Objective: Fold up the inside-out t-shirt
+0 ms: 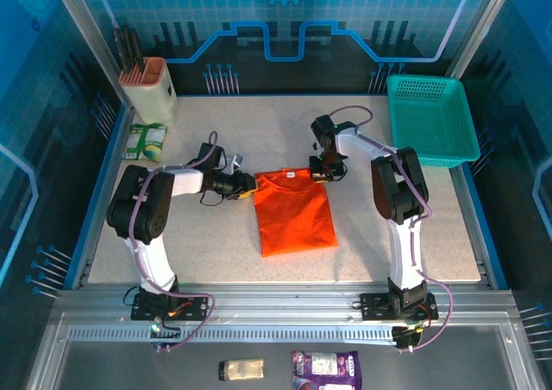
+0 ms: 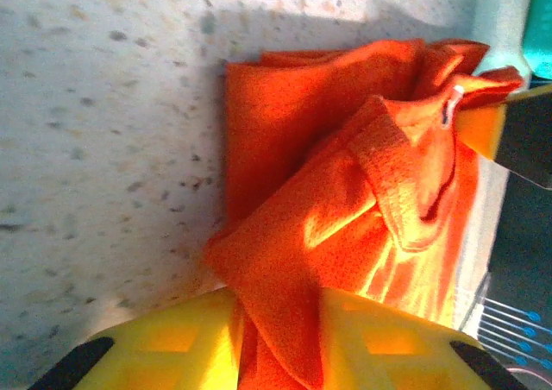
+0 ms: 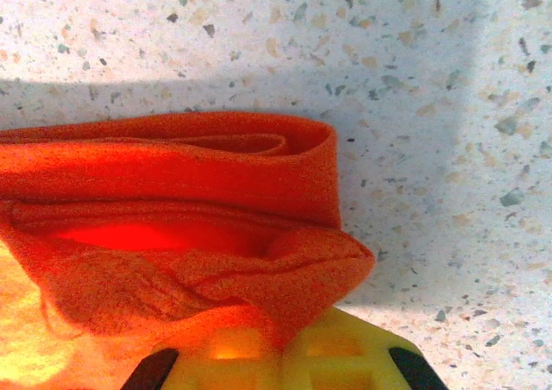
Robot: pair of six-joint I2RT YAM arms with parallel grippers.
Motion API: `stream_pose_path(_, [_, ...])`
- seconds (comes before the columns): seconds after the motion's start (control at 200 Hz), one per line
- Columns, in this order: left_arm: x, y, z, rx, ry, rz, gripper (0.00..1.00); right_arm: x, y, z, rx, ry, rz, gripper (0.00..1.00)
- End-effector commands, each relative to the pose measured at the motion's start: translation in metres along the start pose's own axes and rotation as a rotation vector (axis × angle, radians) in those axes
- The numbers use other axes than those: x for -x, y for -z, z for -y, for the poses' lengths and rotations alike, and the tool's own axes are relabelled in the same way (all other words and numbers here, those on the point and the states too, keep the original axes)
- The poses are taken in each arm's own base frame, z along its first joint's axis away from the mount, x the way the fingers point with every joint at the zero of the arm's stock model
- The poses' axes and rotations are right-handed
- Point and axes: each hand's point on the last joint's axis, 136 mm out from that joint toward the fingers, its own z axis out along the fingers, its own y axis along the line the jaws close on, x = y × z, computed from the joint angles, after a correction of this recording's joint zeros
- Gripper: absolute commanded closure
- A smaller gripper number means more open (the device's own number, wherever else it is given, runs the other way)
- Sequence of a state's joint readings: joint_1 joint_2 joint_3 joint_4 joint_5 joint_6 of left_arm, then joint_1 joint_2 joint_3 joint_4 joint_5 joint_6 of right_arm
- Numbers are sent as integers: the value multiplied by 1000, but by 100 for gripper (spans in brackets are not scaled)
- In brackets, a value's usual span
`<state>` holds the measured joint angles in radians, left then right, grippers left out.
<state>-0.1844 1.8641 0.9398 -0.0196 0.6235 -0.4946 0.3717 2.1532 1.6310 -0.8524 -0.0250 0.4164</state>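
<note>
The inside-out t-shirt lies as a bright orange oblong in the middle of the table, its collar end toward the back. My left gripper is at its back left corner; in the left wrist view a bunch of the t-shirt runs down between the yellow fingers, which are part open around it. My right gripper is at the back right corner. In the right wrist view a fold of the t-shirt is pinched between the yellow fingers, which are shut on it.
A teal mesh basket stands at the back right. At the back left are a beige holder with dark handles and a green packet. Bare speckled table lies on both sides of the shirt.
</note>
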Motion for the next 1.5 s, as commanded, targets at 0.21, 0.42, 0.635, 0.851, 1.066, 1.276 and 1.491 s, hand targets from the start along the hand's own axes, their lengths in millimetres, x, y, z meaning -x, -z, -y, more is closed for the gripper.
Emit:
stream_pose_path(0.21, [14, 17, 2, 136, 38, 98, 61, -22, -8, 30, 2, -27, -83, 100])
stream_pose_path(0.42, [6, 1, 10, 246, 1, 78, 56, -23, -9, 31, 4, -24, -89, 100])
stream_pose_path(0.635, [-4, -25, 18, 313, -32, 32, 54, -25, -8, 36, -1, -24, -98, 100])
stream_pose_path(0.851, [-8, -34, 8, 503, -73, 3, 53, -27, -5, 40, -12, -21, -104, 100])
stream_pose_path(1.066, [-11, -34, 3, 643, -102, -2, 51, -28, -6, 41, -18, -16, -113, 100])
stream_pose_path(1.276, [-17, -40, 2, 642, -73, -37, 41, -28, -5, 41, -21, -11, -115, 100])
stream_pose_path(1.491, [-31, -67, 9, 520, -31, -114, 56, -28, -5, 41, -22, -13, -114, 100])
